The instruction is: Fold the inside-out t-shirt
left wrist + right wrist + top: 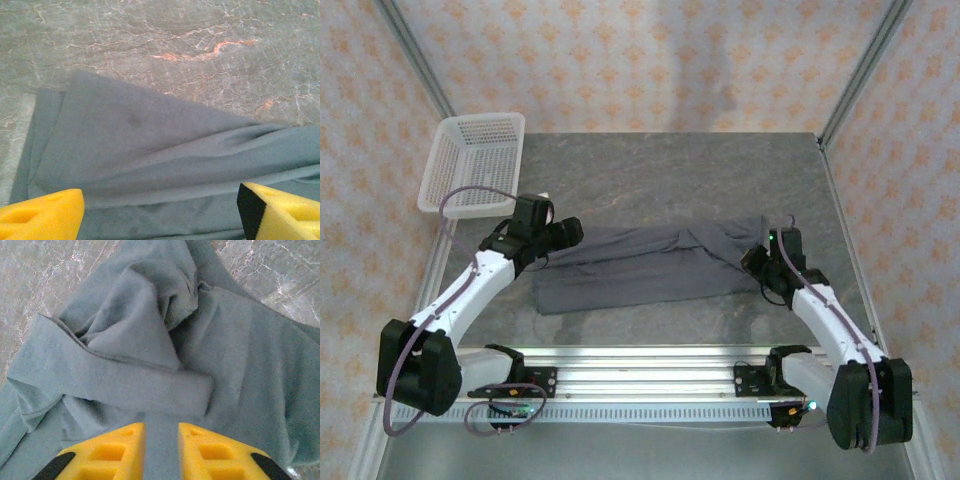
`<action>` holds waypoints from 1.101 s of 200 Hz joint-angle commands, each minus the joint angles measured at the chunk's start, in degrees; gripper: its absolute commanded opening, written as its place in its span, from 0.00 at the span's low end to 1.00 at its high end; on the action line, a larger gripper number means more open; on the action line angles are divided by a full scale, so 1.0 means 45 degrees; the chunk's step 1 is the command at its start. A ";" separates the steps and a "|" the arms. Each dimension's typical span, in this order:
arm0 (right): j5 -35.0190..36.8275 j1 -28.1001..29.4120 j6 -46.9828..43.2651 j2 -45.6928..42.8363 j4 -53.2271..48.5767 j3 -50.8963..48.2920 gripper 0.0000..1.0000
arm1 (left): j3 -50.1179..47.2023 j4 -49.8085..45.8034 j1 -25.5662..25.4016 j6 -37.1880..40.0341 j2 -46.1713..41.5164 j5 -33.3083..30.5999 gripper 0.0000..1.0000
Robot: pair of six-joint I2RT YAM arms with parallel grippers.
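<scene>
Top view: one t-shirt (640, 265), bunched into a long strip on the worktop (670, 170), right of the one basket (480, 150). Two grippers: left gripper (558, 235) at the strip end closest to the basket, right gripper (757, 258) at the end farthest from it.
Left wrist: jaws wide open above flat cloth.
Right wrist: jaws a slit apart over crumpled folds, can't tell if they pinch.
Looks light and limp, so grab hems.
</scene>
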 commanded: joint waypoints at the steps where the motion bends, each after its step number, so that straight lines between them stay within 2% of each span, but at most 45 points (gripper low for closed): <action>1: 0.0537 0.0028 0.0249 -0.1106 0.0755 0.0684 0.30 | -0.0139 0.0321 -0.0052 -0.0310 0.0014 0.0234 0.81; 20: -0.0115 0.0059 -0.0179 -0.0032 0.2241 0.1379 0.33 | -0.0295 0.0748 -0.0077 -0.0499 -0.0091 0.0802 0.81; 45: -0.1204 0.0563 -0.1607 0.3879 0.1210 0.4461 0.33 | -0.0355 0.1377 -0.0584 -0.0740 0.0030 0.2037 0.79; 62: -0.2209 0.0915 -0.2575 0.6376 0.0361 0.6541 0.38 | -0.0209 0.1003 -0.1355 -0.0644 0.0194 0.1648 0.77; 73: -0.2757 0.1131 -0.3230 0.7798 -0.0152 0.7713 0.46 | -0.0258 0.0833 -0.1720 -0.0687 0.0235 0.1271 0.77; 97: -0.2964 0.1272 -0.3997 1.0269 -0.0999 0.9604 0.55 | -0.0621 0.1040 -0.2013 -0.1014 0.0199 0.0988 0.77; 122: -0.3528 0.1277 -0.4460 1.1947 -0.2000 1.0983 0.58 | -0.0664 0.0910 -0.2120 -0.1013 0.0268 0.0807 0.77; 131: -0.4016 0.1307 -0.4533 1.2316 -0.2262 1.1255 0.67 | -0.0636 0.0833 -0.2141 -0.1009 0.0257 0.0715 0.77; 148: -0.4396 0.1438 -0.4697 1.2573 -0.2683 1.1453 0.70 | -0.0564 0.0638 -0.2140 -0.0930 0.0256 0.0559 0.77; 170: -0.4889 0.1469 -0.4572 1.2476 -0.2646 1.1275 0.66 | -0.0518 0.0519 -0.2142 -0.0829 0.0324 0.0415 0.77; 220: -0.5223 0.1505 -0.3906 1.1384 -0.1750 1.0368 0.33 | -0.0501 0.0376 -0.2141 -0.0763 0.0482 0.0143 0.77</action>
